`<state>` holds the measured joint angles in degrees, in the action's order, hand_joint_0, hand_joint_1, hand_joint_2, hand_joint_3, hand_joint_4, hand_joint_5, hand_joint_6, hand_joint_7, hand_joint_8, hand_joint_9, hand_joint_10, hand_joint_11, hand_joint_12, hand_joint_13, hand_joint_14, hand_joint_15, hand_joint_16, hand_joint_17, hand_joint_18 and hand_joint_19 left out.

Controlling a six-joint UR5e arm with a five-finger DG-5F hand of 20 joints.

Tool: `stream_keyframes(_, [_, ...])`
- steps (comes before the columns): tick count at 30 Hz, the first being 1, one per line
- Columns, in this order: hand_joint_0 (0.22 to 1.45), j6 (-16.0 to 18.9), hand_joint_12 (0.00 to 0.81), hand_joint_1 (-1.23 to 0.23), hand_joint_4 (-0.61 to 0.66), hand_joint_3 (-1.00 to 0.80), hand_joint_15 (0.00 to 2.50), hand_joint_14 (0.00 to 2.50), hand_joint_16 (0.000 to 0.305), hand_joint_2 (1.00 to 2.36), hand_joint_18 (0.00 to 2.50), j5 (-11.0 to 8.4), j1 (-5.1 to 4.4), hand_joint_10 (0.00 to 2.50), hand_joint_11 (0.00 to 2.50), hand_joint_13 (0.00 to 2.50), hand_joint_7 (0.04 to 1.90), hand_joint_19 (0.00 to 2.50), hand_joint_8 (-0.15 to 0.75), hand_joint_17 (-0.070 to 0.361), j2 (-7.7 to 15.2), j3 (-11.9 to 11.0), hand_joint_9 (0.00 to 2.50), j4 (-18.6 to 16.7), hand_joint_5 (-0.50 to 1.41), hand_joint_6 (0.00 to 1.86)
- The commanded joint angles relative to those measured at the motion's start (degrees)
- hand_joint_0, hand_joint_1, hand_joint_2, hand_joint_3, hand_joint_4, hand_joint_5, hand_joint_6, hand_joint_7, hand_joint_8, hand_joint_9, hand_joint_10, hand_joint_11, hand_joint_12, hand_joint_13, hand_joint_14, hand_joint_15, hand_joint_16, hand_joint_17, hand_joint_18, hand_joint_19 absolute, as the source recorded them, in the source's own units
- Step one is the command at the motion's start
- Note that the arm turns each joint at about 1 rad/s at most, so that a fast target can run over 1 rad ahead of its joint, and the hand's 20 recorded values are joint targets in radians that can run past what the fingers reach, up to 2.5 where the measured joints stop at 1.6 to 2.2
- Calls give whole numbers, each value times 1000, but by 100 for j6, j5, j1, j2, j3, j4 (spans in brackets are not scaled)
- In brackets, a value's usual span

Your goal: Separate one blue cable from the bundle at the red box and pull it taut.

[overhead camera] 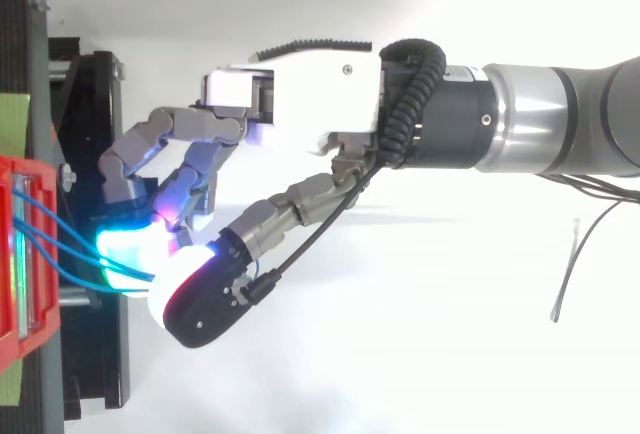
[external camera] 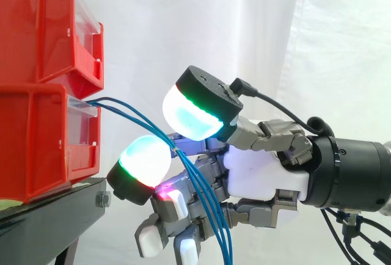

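Several thin blue cables (external camera: 131, 115) leave the front of the lower red bin (external camera: 36, 143) and slope down to the right in a gentle curve. They gather at one spot among the fingers, then fan out and hang down past the palm to the view's bottom edge. The hand (external camera: 256, 173) reaches in from the right with its fingers curled round the bundle, one glowing pad (external camera: 192, 115) above the cables and another (external camera: 143, 161) below. In the top view the cables (overhead camera: 70, 244) run from the red bin (overhead camera: 12, 254) into the curled hand (overhead camera: 300, 94).
A second red bin (external camera: 43, 27) is stacked on the lower one, both on the black stand (external camera: 49, 210). A white curtain hangs behind. The stand's front edge lies just left of the fingertips.
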<state>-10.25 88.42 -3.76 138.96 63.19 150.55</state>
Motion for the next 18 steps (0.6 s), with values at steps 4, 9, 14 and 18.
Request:
stream_keyframes(4, [639, 6, 390, -735, 158, -500, 541, 19, 50, 1000, 866, 0, -2, 21, 1010, 800, 1045, 670, 392, 112, 0, 0, 964, 1, -154, 773])
stream_keyframes(9, [597, 6, 394, -748, 171, -500, 544, 18, 50, 1000, 874, 9, -2, 20, 1022, 808, 1049, 676, 392, 113, 0, 0, 963, 1, -157, 774])
stream_keyframes(14, [589, 6, 395, -741, 172, -500, 546, 19, 50, 1000, 878, 105, -11, 23, 1008, 811, 1046, 676, 395, 113, 0, 0, 965, 62, -158, 773])
stream_keyframes(18, [589, 6, 393, -727, 174, -500, 541, 18, 50, 1000, 881, 158, -29, 20, 1016, 816, 1036, 674, 396, 113, 0, 0, 970, 124, -158, 774])
